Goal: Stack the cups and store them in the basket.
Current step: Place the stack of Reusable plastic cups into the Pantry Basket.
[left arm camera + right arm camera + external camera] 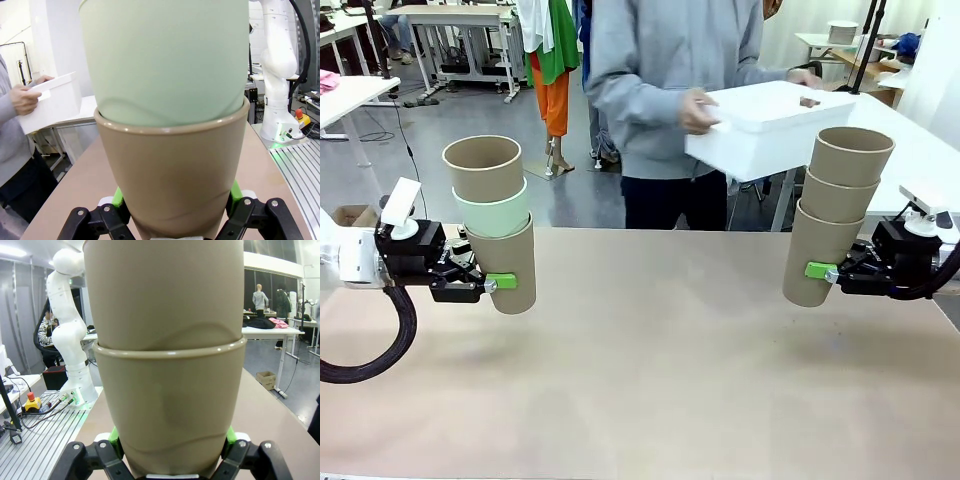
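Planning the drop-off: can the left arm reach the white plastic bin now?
Probably not yet: the person holds the white plastic bin aloft beyond the table's far edge, toward the robot's right side.

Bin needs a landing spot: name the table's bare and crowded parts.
Bare: the tan tabletop between the left gripper's stack of tan and mint cups and the right gripper's stack of tan cups. Crowded: far right, where a person holds the white plastic bin.

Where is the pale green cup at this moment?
In the front view the pale green cup is on the robot's left side, nested between the top brown cup and the bottom brown cup, which the left gripper clamps.
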Controlling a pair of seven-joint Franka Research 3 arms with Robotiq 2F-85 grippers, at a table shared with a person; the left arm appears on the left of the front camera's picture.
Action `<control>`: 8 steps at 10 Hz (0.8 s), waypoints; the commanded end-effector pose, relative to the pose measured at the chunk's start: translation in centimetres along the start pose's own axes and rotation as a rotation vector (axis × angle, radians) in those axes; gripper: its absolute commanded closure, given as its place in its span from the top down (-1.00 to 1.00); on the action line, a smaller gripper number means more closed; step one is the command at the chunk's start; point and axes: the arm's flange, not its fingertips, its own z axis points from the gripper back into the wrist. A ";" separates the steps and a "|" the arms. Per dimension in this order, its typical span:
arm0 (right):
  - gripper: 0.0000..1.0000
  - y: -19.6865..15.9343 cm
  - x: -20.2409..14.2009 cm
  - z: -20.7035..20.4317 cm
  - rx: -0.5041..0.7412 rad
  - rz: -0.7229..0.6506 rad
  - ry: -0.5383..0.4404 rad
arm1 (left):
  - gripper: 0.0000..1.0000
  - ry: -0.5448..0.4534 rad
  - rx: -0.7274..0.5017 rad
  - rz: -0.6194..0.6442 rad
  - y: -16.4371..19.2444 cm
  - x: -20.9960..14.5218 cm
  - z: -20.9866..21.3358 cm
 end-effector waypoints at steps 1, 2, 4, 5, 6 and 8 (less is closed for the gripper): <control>0.68 0.1 0.3 0.0 -0.001 0.017 0.000 | 0.70 -0.006 -0.001 -0.013 0.0 0.4 0.0; 0.68 0.1 0.3 0.0 -0.001 0.017 0.000 | 0.70 -0.006 -0.001 -0.013 0.0 0.4 0.0; 0.68 0.1 0.3 0.0 -0.001 0.017 0.000 | 0.70 -0.006 -0.001 -0.013 0.0 0.4 0.0; 0.68 0.1 0.3 0.0 -0.001 0.017 0.000 | 0.70 -0.006 -0.001 -0.013 0.0 0.4 0.0; 0.68 0.1 0.3 0.0 -0.001 0.017 0.000 | 0.70 -0.006 -0.001 -0.013 0.0 0.4 0.0; 0.68 0.1 0.3 0.0 -0.001 0.017 0.000 | 0.70 -0.006 -0.001 -0.013 0.0 0.4 0.0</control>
